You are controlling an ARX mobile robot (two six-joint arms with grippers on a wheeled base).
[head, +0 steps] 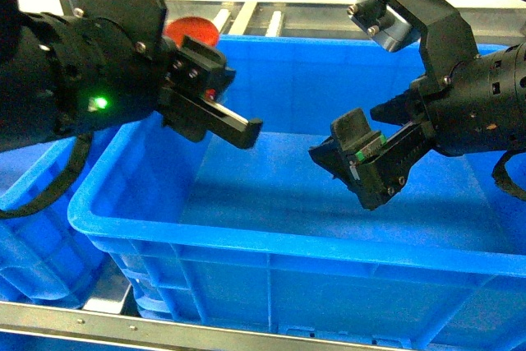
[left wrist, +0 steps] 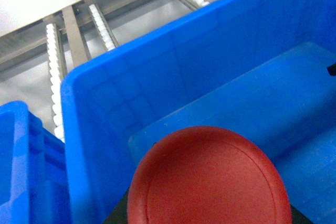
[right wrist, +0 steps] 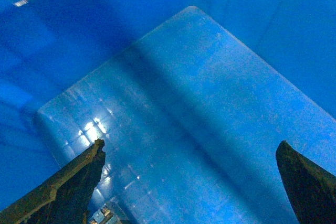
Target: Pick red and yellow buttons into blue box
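Here the left gripper point(head: 215, 104) pinches the red button point(left wrist: 209, 179), its cap filling the left wrist view at 6 o'clock, over the far-left corner of the blue box point(head: 271, 240). The main risk, by judgement, is release too close to the rim: the cap sits near the wall at 10 o'clock, so the button could strike the rolled edge and bounce into the neighbouring blue crate point(head: 33, 228) at 8 o'clock. The right gripper point(head: 362, 158), jaws spread and empty, hangs inside the box at 3 o'clock and could be struck. Behind, roller rails point(left wrist: 55, 72) run at 12 o'clock. No yellow button is visible.
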